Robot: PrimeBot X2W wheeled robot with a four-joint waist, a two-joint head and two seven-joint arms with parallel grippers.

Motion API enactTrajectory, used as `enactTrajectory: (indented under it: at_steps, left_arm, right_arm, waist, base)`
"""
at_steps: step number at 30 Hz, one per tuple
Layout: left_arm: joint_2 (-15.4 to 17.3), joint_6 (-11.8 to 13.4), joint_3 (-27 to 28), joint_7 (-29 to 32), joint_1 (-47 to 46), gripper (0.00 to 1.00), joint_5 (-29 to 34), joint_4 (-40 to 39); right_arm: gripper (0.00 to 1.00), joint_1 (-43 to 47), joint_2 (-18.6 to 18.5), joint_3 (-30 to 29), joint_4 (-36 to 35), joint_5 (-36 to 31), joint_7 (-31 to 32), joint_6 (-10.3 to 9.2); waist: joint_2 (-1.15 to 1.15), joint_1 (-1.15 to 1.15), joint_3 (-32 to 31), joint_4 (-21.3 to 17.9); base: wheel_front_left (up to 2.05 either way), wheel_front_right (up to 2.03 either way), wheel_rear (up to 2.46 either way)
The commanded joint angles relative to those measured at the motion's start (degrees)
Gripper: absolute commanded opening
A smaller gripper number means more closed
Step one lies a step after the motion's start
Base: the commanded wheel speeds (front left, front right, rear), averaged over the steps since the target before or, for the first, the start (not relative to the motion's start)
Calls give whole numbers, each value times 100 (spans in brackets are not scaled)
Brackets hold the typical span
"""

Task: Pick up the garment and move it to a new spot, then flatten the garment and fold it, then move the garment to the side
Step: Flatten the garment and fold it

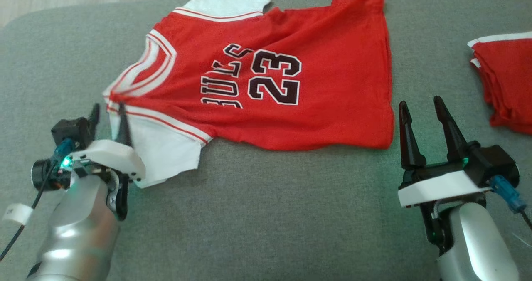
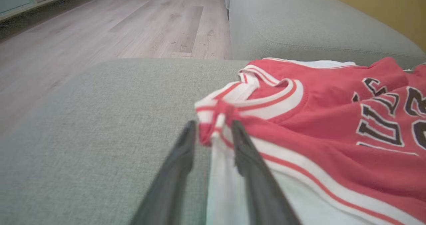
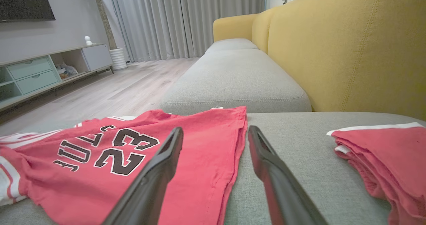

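Observation:
The garment (image 1: 332, 85) is a red jersey with white sleeves and the number 23, spread face up on the grey sofa cushion (image 1: 270, 214), its neck toward the left. My left gripper (image 1: 108, 108) stands at the near shoulder. In the left wrist view its fingers (image 2: 246, 158) straddle a bunched red-and-white fold of the garment (image 2: 316, 118), with a strip of cushion still showing beside the left finger. My right gripper (image 1: 419, 106) is open near the hem's near corner. In the right wrist view its fingers (image 3: 159, 165) stand on either side of the hem edge of the garment (image 3: 206, 125).
A folded red and white garment (image 1: 507, 77) lies at the cushion's right edge (image 3: 389, 151). A yellow sofa backrest (image 3: 349, 52) rises behind it. Another grey cushion (image 3: 233, 78) continues beyond the jersey. Wooden floor (image 2: 100, 28) lies past the cushion's left edge.

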Motion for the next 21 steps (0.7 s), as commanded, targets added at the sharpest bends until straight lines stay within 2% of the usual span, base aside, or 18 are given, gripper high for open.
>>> enactTrajectory:
  at_steps: [1,6,14,21]
  left_arm:
    - [244,-34,98,-92,-85,100,97,-265]
    - [256,47,159,-99,178,100,353,-1033]
    - [100,320,296,-101,1425,100,972,-2957]
    - [-160,420,195,-101,2156,100,1196,-3813]
  right_arm:
    - [100,-82,-8,106,-150,-25,-3,-4]
    - [100,-63,-8,93,-113,0,-12,-4]
    - [100,53,-8,-79,23,-5,13,-4]
    - [100,-157,-8,-626,405,-103,481,-4]
  waist:
    - [0,0,-52,44]
    - [0,0,-184,136]
    - [0,0,-478,414]
    - [0,0,-490,784]
  base:
    - [0,0,0]
    - [0,0,0]
    - [0,0,0]
    - [0,0,0]
